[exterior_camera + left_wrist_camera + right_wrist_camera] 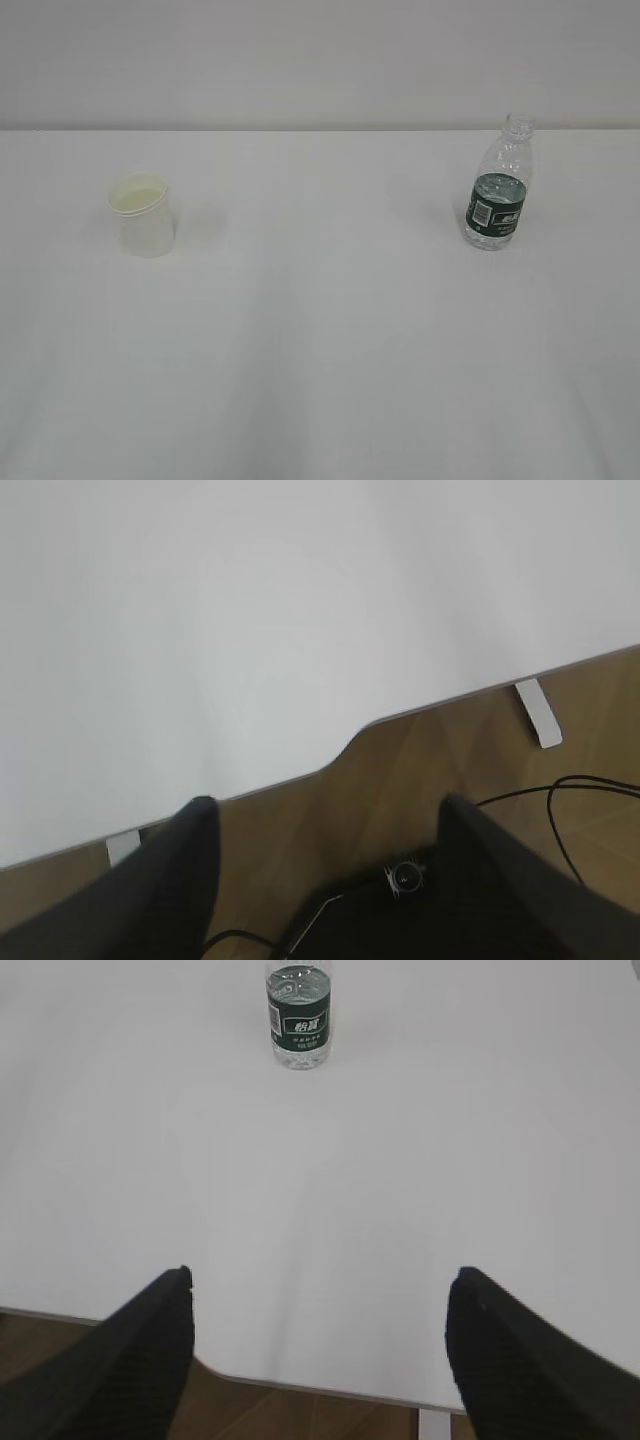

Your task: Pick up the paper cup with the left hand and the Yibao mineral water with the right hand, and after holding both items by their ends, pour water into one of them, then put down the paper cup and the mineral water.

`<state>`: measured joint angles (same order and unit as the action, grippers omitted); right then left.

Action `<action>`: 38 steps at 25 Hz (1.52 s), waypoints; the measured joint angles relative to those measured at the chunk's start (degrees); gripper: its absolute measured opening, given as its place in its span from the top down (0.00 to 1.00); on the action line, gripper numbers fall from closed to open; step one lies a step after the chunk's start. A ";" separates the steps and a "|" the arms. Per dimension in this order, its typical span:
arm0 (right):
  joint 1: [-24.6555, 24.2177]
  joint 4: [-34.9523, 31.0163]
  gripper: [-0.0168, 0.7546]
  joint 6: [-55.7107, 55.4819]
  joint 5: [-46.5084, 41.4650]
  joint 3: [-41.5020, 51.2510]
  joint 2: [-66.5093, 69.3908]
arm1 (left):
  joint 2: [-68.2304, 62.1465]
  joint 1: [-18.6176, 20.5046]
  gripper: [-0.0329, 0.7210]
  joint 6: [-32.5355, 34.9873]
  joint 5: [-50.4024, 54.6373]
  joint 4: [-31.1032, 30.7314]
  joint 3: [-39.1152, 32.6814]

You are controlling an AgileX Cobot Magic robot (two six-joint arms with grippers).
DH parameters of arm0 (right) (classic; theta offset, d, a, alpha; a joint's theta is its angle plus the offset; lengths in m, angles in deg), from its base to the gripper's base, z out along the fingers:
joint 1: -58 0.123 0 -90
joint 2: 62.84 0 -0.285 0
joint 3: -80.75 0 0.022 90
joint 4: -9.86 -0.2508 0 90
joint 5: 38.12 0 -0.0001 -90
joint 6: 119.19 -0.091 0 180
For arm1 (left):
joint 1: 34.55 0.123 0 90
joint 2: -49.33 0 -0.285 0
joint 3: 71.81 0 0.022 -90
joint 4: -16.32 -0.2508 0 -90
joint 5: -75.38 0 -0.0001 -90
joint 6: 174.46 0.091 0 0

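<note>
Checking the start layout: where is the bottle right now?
The bottle stands upright on the right of the table in the exterior view, far from the cup on the left; in the right wrist view it is ahead, beyond the open gripper.

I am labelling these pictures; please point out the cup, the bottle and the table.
cup [146, 228], exterior view, on its white side wall.
bottle [497, 207], exterior view, on its green label.
table [320, 330], exterior view, on its bare white top.
</note>
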<state>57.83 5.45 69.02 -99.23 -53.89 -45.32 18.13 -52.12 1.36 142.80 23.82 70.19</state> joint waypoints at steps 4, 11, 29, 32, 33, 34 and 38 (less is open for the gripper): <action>0.00 0.00 0.21 0.00 -0.26 0.00 -1.45 | 3.90 0.00 0.33 0.00 0.00 0.00 -1.47; 0.00 -0.36 0.21 0.00 -1.66 1.66 -3.10 | 8.54 0.00 0.33 0.00 0.26 0.08 -3.54; 0.00 -1.08 0.21 0.00 -4.23 2.04 -3.61 | 12.30 0.00 0.35 0.00 -0.81 -0.21 -7.81; 0.00 -1.08 0.21 0.00 -4.49 2.04 -3.61 | 12.30 0.00 0.36 0.00 -0.85 -0.21 -7.81; 0.00 -1.08 0.21 0.00 -4.59 2.04 -3.61 | 12.30 0.00 0.37 0.00 -1.07 -0.33 -7.93; 0.00 -1.08 0.21 0.00 -4.59 2.04 -3.61 | 12.30 0.00 0.38 0.00 -1.53 -0.44 -8.16; 0.00 -0.95 0.21 0.10 -4.59 2.04 -3.61 | 12.30 0.00 0.39 0.00 -3.85 -0.54 -9.48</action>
<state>57.83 4.50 69.12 -103.83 -51.85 -48.93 30.42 -52.12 1.36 138.96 23.28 60.71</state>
